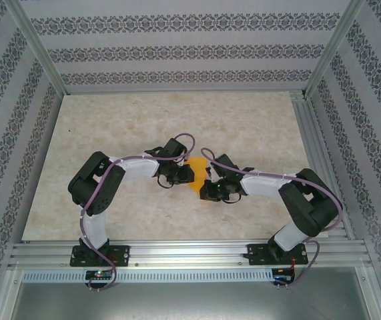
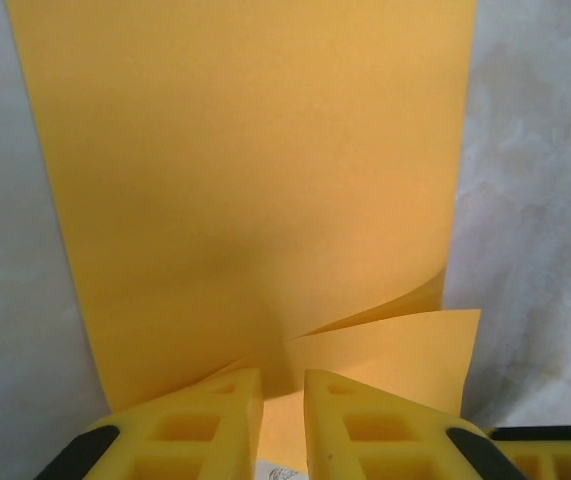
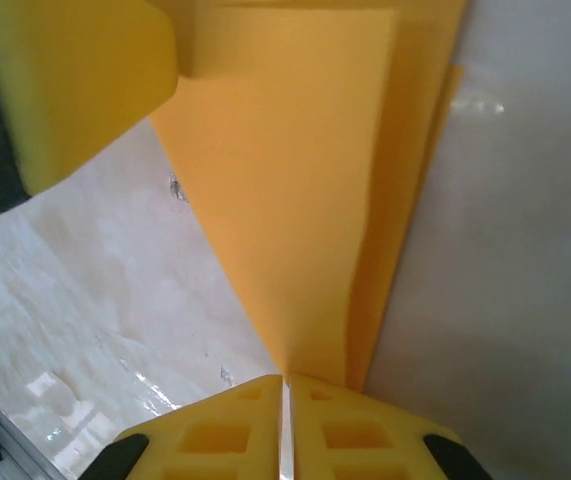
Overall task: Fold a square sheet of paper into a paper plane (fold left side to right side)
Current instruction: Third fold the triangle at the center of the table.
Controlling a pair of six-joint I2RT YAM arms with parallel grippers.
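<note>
Paper between left gripper and right gripper (neither clamped on sheet); folded layers extend far.

- The table has a pale, marbled beige top inside a frame of aluminium rails.
- The square sheet of paper is orange-yellow and sits near the table's middle; it does not rest flat on the top.
- In the left wrist view, the paper shows layers curling apart at its near edge, with table surface on either side.
- In the right wrist view, the paper rises folded above the marbled top.
</note>
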